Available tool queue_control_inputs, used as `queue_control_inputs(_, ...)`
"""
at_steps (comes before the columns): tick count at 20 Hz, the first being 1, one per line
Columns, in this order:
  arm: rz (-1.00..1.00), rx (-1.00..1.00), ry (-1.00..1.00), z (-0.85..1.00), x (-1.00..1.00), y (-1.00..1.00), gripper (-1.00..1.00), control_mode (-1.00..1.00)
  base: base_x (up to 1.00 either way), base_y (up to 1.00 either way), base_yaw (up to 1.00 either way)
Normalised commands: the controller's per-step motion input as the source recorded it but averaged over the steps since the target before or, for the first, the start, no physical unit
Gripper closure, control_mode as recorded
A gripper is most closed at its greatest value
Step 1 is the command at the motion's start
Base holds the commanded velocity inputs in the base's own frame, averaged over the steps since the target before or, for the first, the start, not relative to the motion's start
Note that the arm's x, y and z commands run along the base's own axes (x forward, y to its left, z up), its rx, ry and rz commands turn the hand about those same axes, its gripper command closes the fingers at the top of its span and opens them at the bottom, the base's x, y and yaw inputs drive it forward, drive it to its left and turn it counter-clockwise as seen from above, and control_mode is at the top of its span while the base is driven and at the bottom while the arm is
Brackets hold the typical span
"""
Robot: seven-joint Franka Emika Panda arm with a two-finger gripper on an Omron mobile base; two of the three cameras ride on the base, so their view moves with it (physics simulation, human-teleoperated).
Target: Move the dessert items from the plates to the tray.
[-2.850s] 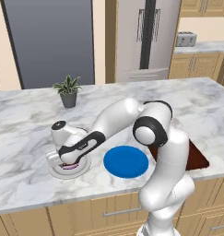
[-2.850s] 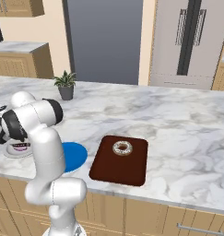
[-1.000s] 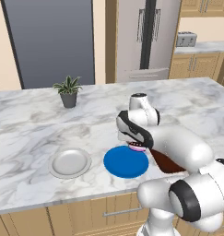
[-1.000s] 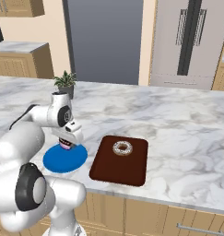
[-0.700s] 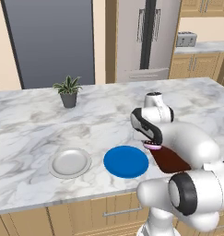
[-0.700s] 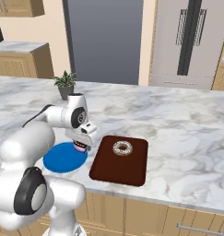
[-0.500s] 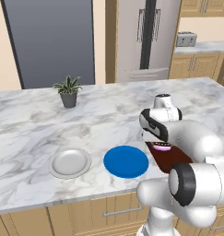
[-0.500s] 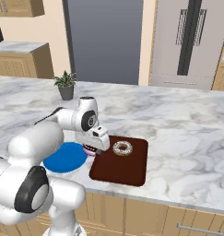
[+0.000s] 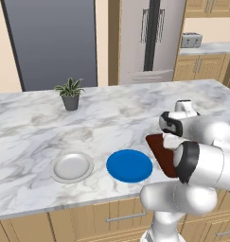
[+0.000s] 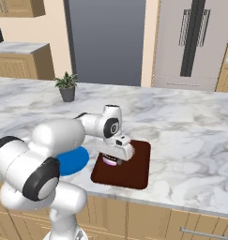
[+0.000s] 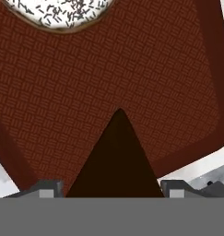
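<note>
Two plates sit on the marble counter, both bare: the grey-white plate [image 9: 72,166] at far left, then the blue plate [image 9: 129,165] just right of it. Further right lies the reddish-brown tray [image 10: 122,163], and the gripper [image 10: 111,160] hangs low over its near left part, close to the blue plate's edge.

From the hand view, the chocolate cake wedge [image 11: 117,161] sits between the two finger tips, its dark point aimed up the picture toward the sprinkled donut [image 11: 62,13], which already rests on the tray's far end with a stretch of bare patterned tray floor between them. In the right base view a pink layer [image 10: 110,161] of the wedge peeps out under the hand. The wedge's long axis runs along the gripper's line of sight, so the jaws bracket its wide end from either side.

The jaws stand spread about as wide as that end of the cake, and they look to be pinching it. I cannot tell whether the wedge's base touches the tray yet. My judgement is that the last placing is in hand: once the cake rests on the tray, letting go and lifting straight up should leave it clear of the donut.
</note>
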Motion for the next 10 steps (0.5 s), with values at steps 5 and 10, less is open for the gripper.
queue_control_inputs(5,0.00,0.03,0.00,-0.26,0.01,-0.01,1.00,-1.00,0.00,0.00,0.00)
queue_control_inputs(10,0.00,0.00,-0.01,-0.44,0.00,0.00,1.00,-1.00,0.00,0.00,0.00)
